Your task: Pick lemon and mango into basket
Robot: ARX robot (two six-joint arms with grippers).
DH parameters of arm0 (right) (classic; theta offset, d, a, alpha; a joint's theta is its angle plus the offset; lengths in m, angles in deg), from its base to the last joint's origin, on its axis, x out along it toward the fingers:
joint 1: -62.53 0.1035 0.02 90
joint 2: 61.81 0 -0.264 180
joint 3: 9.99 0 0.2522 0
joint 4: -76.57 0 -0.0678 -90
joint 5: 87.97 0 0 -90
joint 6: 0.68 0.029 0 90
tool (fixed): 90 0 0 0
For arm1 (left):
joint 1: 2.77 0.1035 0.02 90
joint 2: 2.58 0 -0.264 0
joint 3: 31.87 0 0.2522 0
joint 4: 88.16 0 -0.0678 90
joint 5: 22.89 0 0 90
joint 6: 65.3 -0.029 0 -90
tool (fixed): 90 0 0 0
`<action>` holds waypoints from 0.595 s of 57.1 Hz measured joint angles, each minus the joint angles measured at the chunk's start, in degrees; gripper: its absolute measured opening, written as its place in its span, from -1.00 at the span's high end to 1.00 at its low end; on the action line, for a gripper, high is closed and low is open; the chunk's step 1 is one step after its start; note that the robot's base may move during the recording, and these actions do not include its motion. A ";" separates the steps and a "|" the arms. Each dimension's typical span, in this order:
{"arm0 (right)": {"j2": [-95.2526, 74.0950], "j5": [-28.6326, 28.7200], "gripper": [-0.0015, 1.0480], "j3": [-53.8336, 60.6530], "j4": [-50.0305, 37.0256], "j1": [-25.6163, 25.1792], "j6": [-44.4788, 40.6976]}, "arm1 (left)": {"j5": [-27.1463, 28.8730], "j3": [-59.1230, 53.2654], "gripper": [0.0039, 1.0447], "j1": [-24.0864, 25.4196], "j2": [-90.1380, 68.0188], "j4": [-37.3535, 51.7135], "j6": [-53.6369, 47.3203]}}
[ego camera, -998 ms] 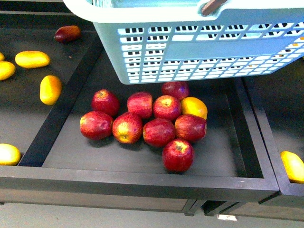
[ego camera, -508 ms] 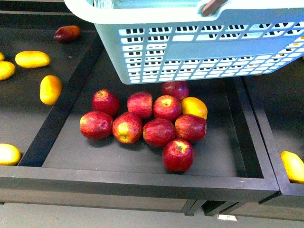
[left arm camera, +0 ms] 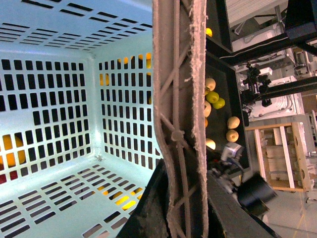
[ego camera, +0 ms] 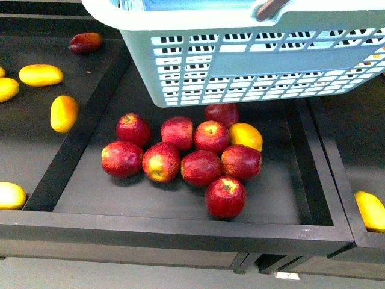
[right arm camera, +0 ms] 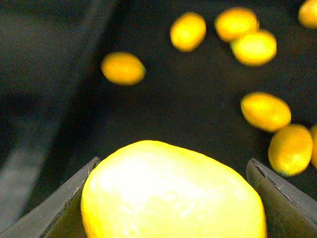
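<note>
Item: pale turquoise slotted plastic basket (ego camera: 252, 66), hung by its grey-brown swing handle (left arm camera: 181, 99) from the left gripper (left arm camera: 185, 210), whose dark jaws press the handle from both sides. It hangs over the far part of the centre black tray (ego camera: 180, 232), probably so that its open top can be reached; the interior in view holds no fruit. Item: small bright yellow smooth oval fruit, judged the lemon (right arm camera: 171, 193), pinched between the two fingers of the right gripper (right arm camera: 172, 163) above a dark tray of loose yellow fruit, seemingly off its floor. Item: elongated yellow-orange mango (ego camera: 64, 113), lying in the left tray, untouched. Clearances: a raised black divider (ego camera: 84, 132) between trays must be cleared; a cluster of red apples (ego camera: 201, 167) sits under the basket's near wall, with bare floor to the near and right sides of it.
</note>
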 joint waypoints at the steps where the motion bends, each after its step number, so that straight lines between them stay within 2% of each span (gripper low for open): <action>1: 1.14 0.59 -0.51 0.74 -0.55 0.00 0.83 | 0.02 0.00 0.86 0.02 0.00 0.00 0.00; 8: 12.11 5.27 -0.51 8.07 -6.03 0.63 9.25 | 0.11 0.00 0.86 0.02 0.00 0.00 -0.02; 15: 19.30 5.99 -0.51 12.33 -8.96 3.04 15.32 | 0.09 0.00 0.86 0.02 0.00 0.00 -0.02; 24: 24.65 4.39 -0.51 14.49 -12.09 9.86 21.64 | 0.02 0.00 0.86 0.02 0.00 0.00 0.00; 34: 26.38 0.90 -0.51 14.36 -14.95 19.87 26.60 | 0.02 0.00 0.86 0.00 0.00 0.00 0.00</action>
